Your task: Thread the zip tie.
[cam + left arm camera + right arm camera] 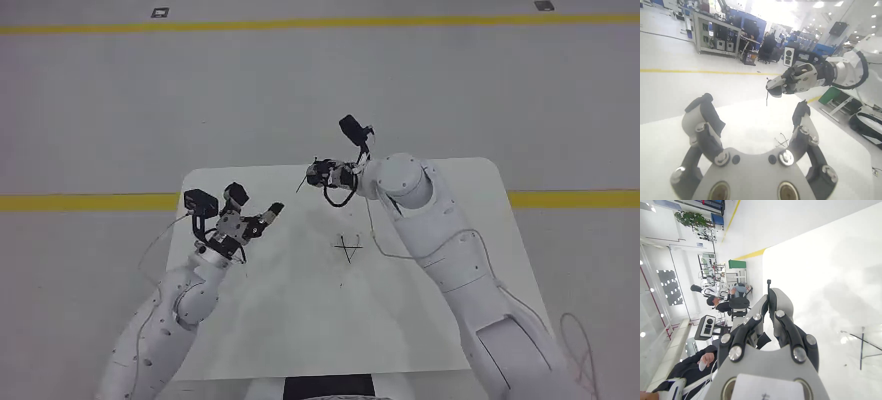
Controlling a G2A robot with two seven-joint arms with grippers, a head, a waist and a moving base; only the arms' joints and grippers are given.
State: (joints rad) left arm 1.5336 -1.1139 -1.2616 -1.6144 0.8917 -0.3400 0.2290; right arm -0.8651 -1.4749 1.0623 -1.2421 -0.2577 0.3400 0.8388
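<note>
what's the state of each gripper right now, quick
Left gripper: open, holding nothing.
Right gripper: shut on the zip tie.

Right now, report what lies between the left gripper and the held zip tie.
Nothing: in the left wrist view, open air over bare table separates the left gripper from the zip tie.

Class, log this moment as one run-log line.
right gripper: shut on zip tie, aloft | left gripper: open, empty | loose zip ties: lying on table
</note>
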